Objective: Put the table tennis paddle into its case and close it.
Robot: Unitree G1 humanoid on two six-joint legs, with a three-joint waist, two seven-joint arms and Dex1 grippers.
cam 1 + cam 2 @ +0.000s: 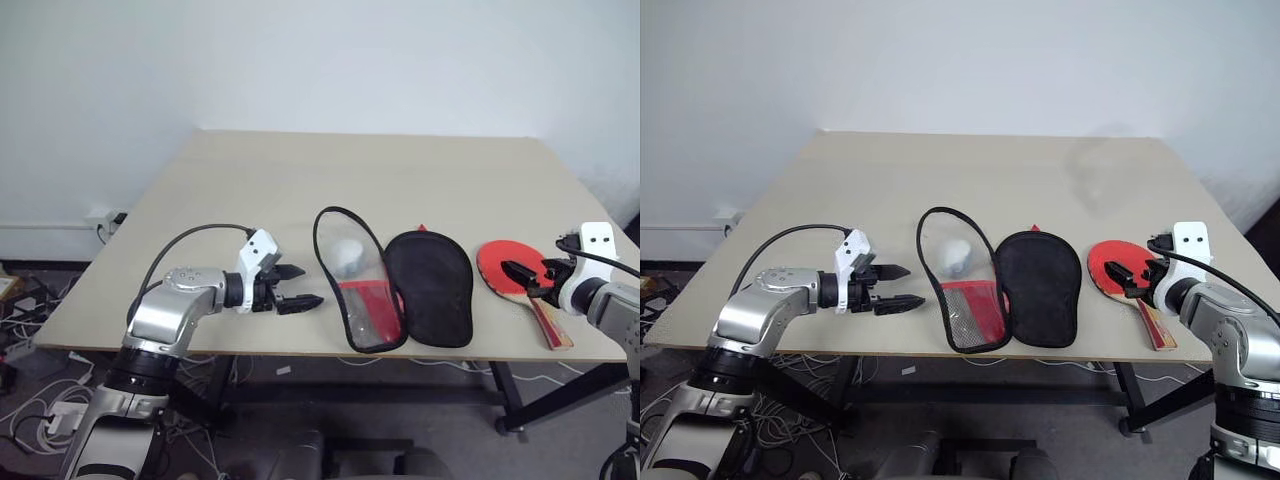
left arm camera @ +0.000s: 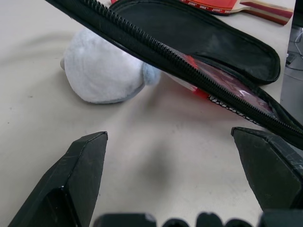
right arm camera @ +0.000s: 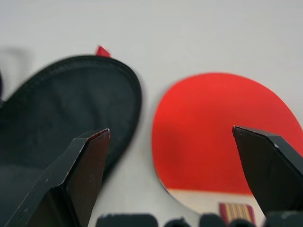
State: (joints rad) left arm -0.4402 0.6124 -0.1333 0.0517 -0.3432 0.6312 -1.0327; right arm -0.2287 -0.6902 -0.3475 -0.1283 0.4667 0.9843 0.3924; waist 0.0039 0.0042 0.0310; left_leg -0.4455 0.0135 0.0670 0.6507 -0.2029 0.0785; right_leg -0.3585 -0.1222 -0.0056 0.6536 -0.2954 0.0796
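The case lies open near the table's front edge. Its clear plastic half (image 1: 352,285) is tilted up on the left, and its black-lined half (image 1: 432,288) lies flat on the right. To the right of the case lies the table tennis paddle (image 1: 497,266), red face up, with its wooden handle (image 1: 551,327) pointing at the front edge. My left gripper (image 1: 298,288) is open, just left of the clear half and pointing at it. My right gripper (image 1: 526,281) is open above the spot where the blade meets the handle; its wrist view shows the red face (image 3: 222,132) between the fingers.
A small white plush toy (image 1: 347,256) sits on the table behind the clear half, also seen as a white round thing (image 2: 102,71) in the left wrist view. The beige table (image 1: 300,190) is bare further back. Cables lie on the floor at left (image 1: 50,410).
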